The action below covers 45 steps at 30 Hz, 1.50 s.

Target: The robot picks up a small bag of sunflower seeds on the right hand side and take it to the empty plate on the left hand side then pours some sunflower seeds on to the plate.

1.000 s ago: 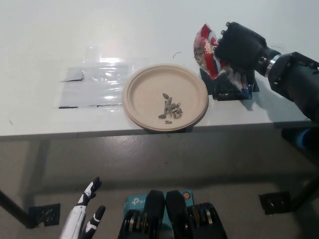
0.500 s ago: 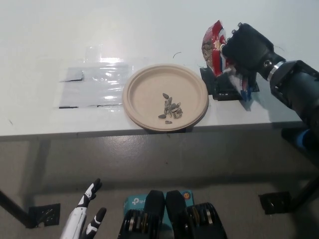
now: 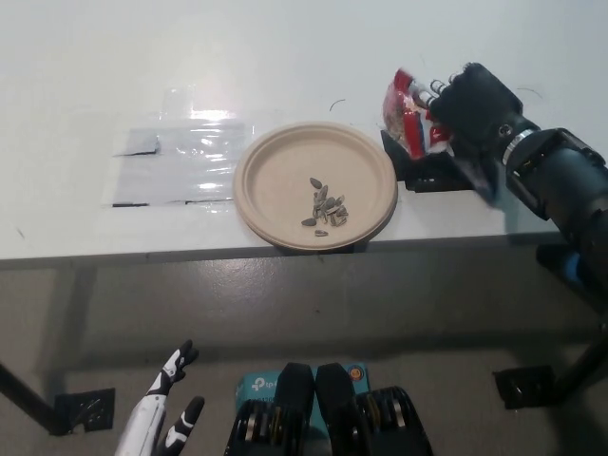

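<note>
Head view, right hand: I am holding my black right hand [image 3: 475, 103] above the table's right side, fingers clamped around the bag of sunflower seeds [image 3: 408, 116].
Head view, bag: it is sticking out to the left of my right hand, its long axis running roughly up and down in the picture; which end is the open one I cannot tell.
Head view, under the hand: a dark mat [image 3: 427, 169] is lying just below and to the left of my wrist.
Head view, plate: the plate [image 3: 275, 171] is sitting to the lower left of my right hand, close to the bag, with a few seeds [image 3: 325, 205] already lying on it.
Head view, left hand: my white left hand [image 3: 163, 408] is resting low, far from the bag, fingers spread and gripping nothing.
Head view, judgement: I am reckoning the right hand alone is placed for whatever comes next, the plate being a short reach leftward.
</note>
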Tool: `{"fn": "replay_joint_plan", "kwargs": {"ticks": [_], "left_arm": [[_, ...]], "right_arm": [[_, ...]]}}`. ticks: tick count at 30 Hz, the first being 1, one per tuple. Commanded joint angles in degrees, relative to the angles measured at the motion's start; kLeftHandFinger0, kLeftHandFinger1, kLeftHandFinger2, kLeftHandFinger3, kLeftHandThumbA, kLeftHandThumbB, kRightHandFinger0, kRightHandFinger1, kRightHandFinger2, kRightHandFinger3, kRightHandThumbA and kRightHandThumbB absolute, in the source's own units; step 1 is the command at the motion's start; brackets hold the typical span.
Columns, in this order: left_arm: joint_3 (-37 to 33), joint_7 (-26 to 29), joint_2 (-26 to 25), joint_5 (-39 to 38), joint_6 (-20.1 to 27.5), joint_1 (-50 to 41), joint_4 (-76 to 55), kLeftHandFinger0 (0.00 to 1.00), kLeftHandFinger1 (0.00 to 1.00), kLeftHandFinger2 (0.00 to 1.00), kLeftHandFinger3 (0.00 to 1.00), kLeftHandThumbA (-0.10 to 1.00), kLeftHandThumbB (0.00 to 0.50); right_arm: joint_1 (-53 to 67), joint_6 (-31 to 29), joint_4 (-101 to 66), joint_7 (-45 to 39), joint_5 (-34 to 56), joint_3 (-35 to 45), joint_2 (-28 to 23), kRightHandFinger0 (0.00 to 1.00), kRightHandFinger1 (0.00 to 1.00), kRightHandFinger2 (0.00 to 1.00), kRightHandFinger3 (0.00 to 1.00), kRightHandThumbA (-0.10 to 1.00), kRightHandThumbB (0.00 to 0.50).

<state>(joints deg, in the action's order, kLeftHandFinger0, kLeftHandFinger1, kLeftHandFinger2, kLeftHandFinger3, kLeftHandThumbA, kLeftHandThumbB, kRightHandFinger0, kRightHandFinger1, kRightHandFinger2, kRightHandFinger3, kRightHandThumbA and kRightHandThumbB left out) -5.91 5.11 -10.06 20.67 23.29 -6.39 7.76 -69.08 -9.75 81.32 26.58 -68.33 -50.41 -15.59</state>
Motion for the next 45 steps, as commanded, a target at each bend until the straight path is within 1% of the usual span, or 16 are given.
{"fn": "replay_joint_plan", "kwargs": {"ticks": [1, 8, 13, 14, 16, 20, 21, 24, 25, 27, 30, 35, 41, 42, 44, 45], "left_arm": [[0.4, 0.2, -0.9, 0.4, 1.0, 0.2, -1.9, 0.94, 0.99, 0.95, 1.0, 1.0, 0.119], [0.4, 0.4, -1.0, 0.7, 1.7, 0.7, -1.8, 0.96, 0.98, 0.92, 1.0, 1.0, 0.112], [0.3, 0.0, -1.0, 0.4, 1.5, 0.7, -1.9, 0.97, 0.99, 0.93, 1.0, 1.0, 0.128], [0.2, 0.0, -1.1, 0.3, 1.8, 0.7, -1.8, 0.98, 1.0, 0.93, 1.0, 1.0, 0.117], [0.3, 0.0, -1.2, 0.2, 2.2, 0.8, -1.6, 0.97, 0.99, 0.91, 1.0, 1.0, 0.117], [0.2, -0.3, -1.3, -0.1, 2.2, 1.1, -1.7, 0.96, 0.98, 0.89, 1.0, 1.0, 0.114], [0.3, -0.4, -1.3, -0.1, 1.7, 1.7, -1.7, 0.97, 0.98, 0.89, 1.0, 1.0, 0.11], [0.3, -0.4, -1.5, 0.1, 1.4, 2.1, -1.6, 0.97, 0.98, 0.91, 1.0, 1.0, 0.11], [0.3, -0.2, -1.4, 0.1, 1.8, 2.3, -1.1, 0.97, 0.98, 0.9, 1.0, 1.0, 0.112], [0.4, -0.3, -1.4, 0.2, 1.3, 2.2, -1.3, 0.96, 0.98, 0.91, 1.0, 1.0, 0.122], [0.6, -0.1, -1.3, 0.3, 0.7, 1.8, -1.2, 0.94, 1.0, 0.98, 1.0, 1.0, 0.138], [0.7, 0.1, -0.5, -0.6, 0.4, 1.5, -1.3, 0.98, 1.0, 1.0, 1.0, 1.0, 0.142], [0.8, 0.5, -0.4, -1.1, 1.6, 1.8, -0.4, 0.99, 1.0, 1.0, 1.0, 1.0, 0.147], [0.9, 0.5, -0.3, -1.1, 1.4, 1.9, -0.4, 1.0, 1.0, 1.0, 1.0, 1.0, 0.149], [1.0, 0.5, -0.2, -1.4, 1.3, 1.9, -0.5, 1.0, 1.0, 1.0, 1.0, 1.0, 0.155], [1.0, 0.6, -0.2, -1.4, 1.3, 1.9, -0.6, 1.0, 1.0, 1.0, 1.0, 1.0, 0.155]], "right_arm": [[-2.5, 1.9, -0.6, -6.2, 4.5, 2.1, -0.5, 1.0, 1.0, 1.0, 1.0, 0.5, 0.5], [-2.9, 1.1, -1.1, -9.3, 5.7, 2.8, -0.8, 1.0, 1.0, 1.0, 1.0, 0.61, 0.5], [-2.9, -0.1, -1.4, -11.2, 7.7, 3.9, -1.1, 1.0, 1.0, 1.0, 1.0, 0.62, 0.5], [-2.9, -0.3, -1.5, -11.5, 8.1, 4.2, -1.1, 1.0, 1.0, 1.0, 1.0, 0.63, 0.5], [-3.0, -1.5, -1.9, -13.5, 10.2, 6.0, -0.9, 1.0, 1.0, 1.0, 1.0, 0.7, 0.5], [-2.6, -6.6, -6.9, -24.5, 19.4, 14.5, -0.5, 1.0, 1.0, 1.0, 1.0, 0.76, 0.5], [-1.5, -7.8, -12.0, -29.7, 23.0, 17.1, -1.0, 1.0, 1.0, 1.0, 1.0, 0.78, 0.5], [4.9, -3.4, -33.2, -44.1, 32.5, 20.8, -3.6, 1.0, 1.0, 1.0, 1.0, 0.8, 0.5], [7.9, 1.0, -44.0, -50.7, 37.4, 21.4, -4.9, 1.0, 1.0, 1.0, 1.0, 0.76, 0.5], [11.3, 7.6, -57.3, -57.4, 41.0, 21.1, -6.9, 1.0, 1.0, 1.0, 1.0, 0.79, 0.5], [14.4, 11.1, -68.5, -61.8, 44.8, 20.3, -8.8, 1.0, 1.0, 1.0, 1.0, 0.79, 0.5], [19.5, 14.9, -83.2, -64.5, 47.9, 19.5, -12.9, 1.0, 1.0, 1.0, 1.0, 0.78, 0.5], [22.4, 17.8, -91.0, -66.3, 49.2, 20.4, -15.7, 1.0, 1.0, 1.0, 1.0, 0.75, 0.5], [23.3, 17.0, -92.4, -64.8, 50.8, 21.5, -16.2, 1.0, 1.0, 1.0, 1.0, 0.79, 0.5], [24.5, 16.7, -96.1, -62.6, 53.5, 23.4, -17.1, 1.0, 1.0, 1.0, 1.0, 0.96, 0.487], [25.0, 16.4, -97.4, -61.6, 54.7, 24.3, -17.3, 1.0, 1.0, 1.0, 1.0, 0.98, 0.49]]}}
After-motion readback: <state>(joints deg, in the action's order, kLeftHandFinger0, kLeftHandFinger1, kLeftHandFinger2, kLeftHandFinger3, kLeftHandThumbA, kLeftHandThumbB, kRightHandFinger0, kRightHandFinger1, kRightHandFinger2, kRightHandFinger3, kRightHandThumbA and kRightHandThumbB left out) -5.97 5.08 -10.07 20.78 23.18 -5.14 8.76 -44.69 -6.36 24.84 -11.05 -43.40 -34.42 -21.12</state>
